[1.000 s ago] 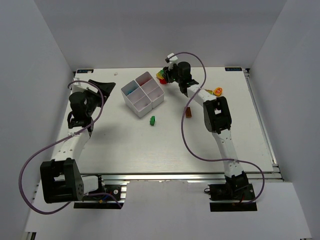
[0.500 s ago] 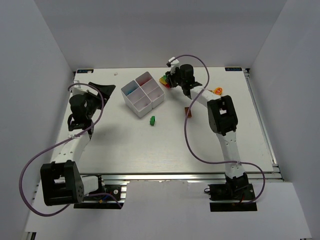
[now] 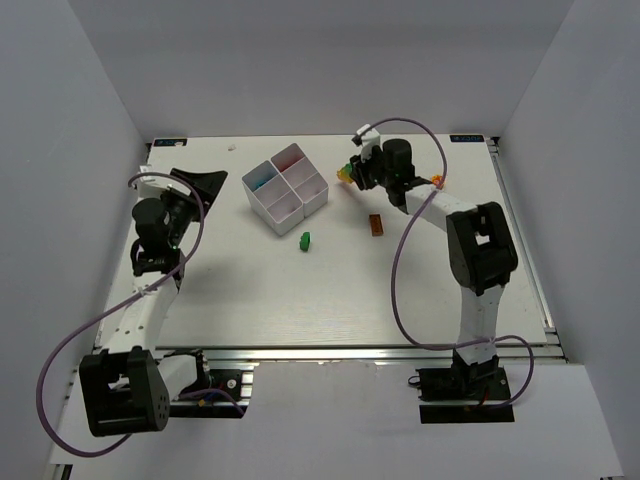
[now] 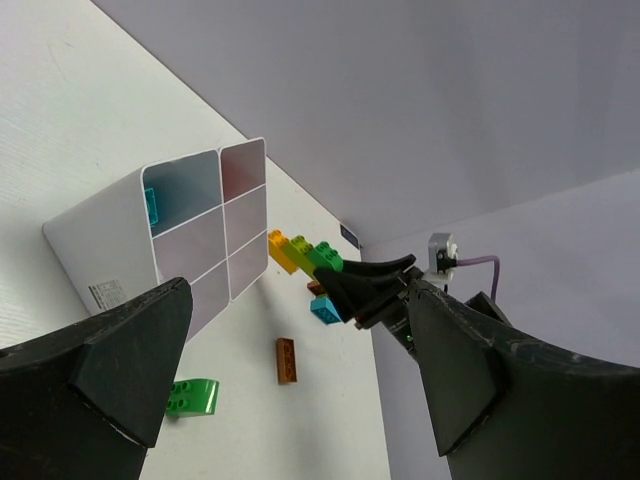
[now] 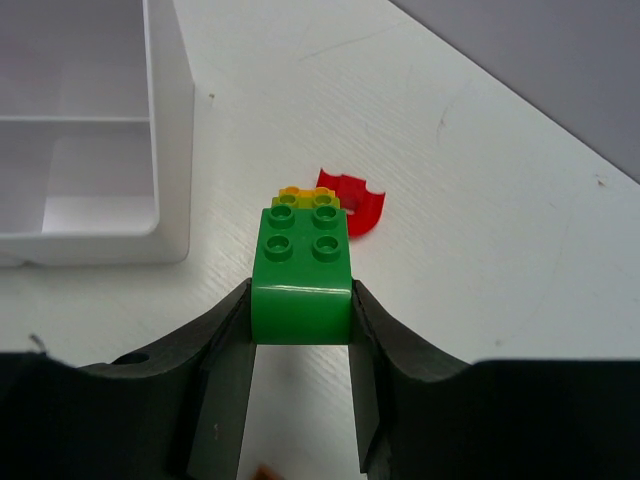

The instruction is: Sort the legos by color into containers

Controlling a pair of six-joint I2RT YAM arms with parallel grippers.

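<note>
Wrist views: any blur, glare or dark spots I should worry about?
Left wrist: the left tool looms dark and soft-edged up close; the tray and the brick stack beyond are sharp. Right wrist: crisp, with a thin glare strip on that stack's green end, held in the right tool.

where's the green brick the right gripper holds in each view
Top external: green brick at upper centre, in the right gripper, just right of the white tray.
Left wrist: centre, the green end of an orange-yellow-green row, right of the tray.
Right wrist: centre, clamped between the fingers, tray at upper left.
Shared landmark: the white tray, in all three views.
</note>
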